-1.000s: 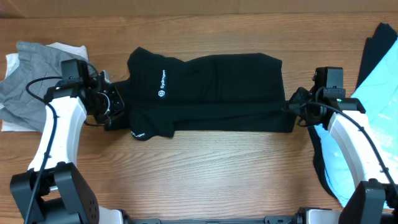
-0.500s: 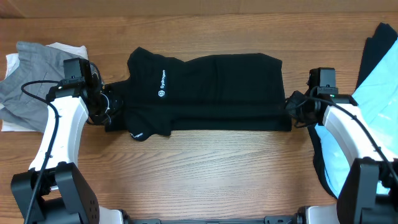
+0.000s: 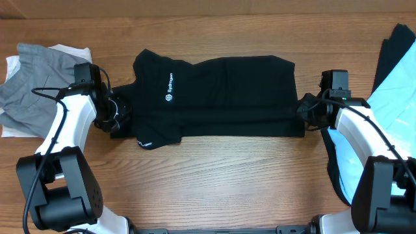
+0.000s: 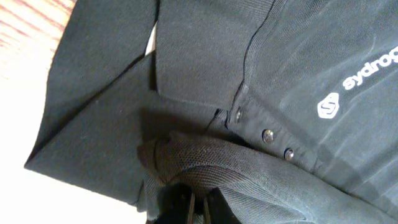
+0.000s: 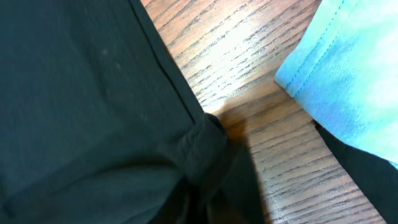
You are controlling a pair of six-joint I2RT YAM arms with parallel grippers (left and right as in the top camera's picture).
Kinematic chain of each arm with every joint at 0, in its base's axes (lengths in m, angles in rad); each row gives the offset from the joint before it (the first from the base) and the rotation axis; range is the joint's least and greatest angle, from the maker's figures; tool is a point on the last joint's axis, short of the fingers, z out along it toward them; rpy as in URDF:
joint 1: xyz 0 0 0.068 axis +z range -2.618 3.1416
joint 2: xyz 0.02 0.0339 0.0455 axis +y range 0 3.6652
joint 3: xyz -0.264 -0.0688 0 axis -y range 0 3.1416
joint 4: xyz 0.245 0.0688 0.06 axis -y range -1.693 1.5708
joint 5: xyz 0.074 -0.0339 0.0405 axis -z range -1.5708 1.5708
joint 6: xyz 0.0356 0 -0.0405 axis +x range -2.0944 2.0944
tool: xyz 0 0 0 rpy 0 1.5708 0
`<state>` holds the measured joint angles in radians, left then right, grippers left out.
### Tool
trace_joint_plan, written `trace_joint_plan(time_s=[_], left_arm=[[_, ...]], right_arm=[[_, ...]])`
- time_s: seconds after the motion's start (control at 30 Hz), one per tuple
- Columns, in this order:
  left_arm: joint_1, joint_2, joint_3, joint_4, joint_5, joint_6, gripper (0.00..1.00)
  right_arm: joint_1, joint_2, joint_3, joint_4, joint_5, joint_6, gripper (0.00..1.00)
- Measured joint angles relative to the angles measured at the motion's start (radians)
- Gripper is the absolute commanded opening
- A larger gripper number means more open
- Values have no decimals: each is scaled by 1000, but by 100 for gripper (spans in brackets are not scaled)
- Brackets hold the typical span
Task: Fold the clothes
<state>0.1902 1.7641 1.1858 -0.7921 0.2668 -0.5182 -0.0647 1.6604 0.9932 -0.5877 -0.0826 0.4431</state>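
Note:
A black short-sleeved shirt (image 3: 221, 97) with a small white logo (image 3: 168, 97) lies folded into a long band across the middle of the table. My left gripper (image 3: 119, 117) is at its left, collar end. In the left wrist view the gripper (image 4: 199, 205) is shut on a bunched ridge of the black fabric (image 4: 205, 155) just below the collar buttons (image 4: 268, 134). My right gripper (image 3: 305, 112) is at the shirt's right edge. The right wrist view shows this gripper (image 5: 208, 199) pinching a raised peak of black cloth (image 5: 202, 140), its fingers mostly hidden in the dark.
A grey garment (image 3: 32, 91) over a white one (image 3: 71, 52) lies at the far left. At the far right are a light blue garment (image 3: 383, 104) and a dark one (image 3: 396, 45). Bare wooden table (image 3: 221, 175) runs along the front.
Both grippers have crept a little lower, with barely any shift sideways. The shirt's front edge has shifted only slightly.

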Motion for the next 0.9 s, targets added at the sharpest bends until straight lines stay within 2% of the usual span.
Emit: trace_joint_plan(time_s=[0.13, 0.17, 0.2, 0.27, 0.33, 0.43, 0.63, 0.77, 0.9], left_arm=[[0, 2, 0, 36, 18, 0, 8], [0, 2, 0, 43, 23, 0, 14], [0, 2, 0, 53, 32, 0, 25], [0, 2, 0, 76, 61, 11, 58], [0, 2, 0, 86, 111, 30, 71], [0, 2, 0, 65, 180, 72, 73], [-7, 2, 10, -53, 234, 180, 72], [-35, 2, 12, -93, 229, 247, 71], [-117, 0, 12, -103, 146, 271, 71]], right_arm=[[0, 0, 0, 25, -15, -8, 37], [0, 0, 0, 31, -27, -15, 41], [0, 0, 0, 37, -40, -24, 42], [0, 0, 1, 42, -60, -47, 44], [0, 0, 1, 36, -71, -59, 45], [0, 0, 2, 1, -79, -68, 45], [0, 0, 2, -138, -58, -77, 45], [0, 0, 2, -170, -43, -77, 45], [0, 0, 2, -202, -40, -78, 44]])
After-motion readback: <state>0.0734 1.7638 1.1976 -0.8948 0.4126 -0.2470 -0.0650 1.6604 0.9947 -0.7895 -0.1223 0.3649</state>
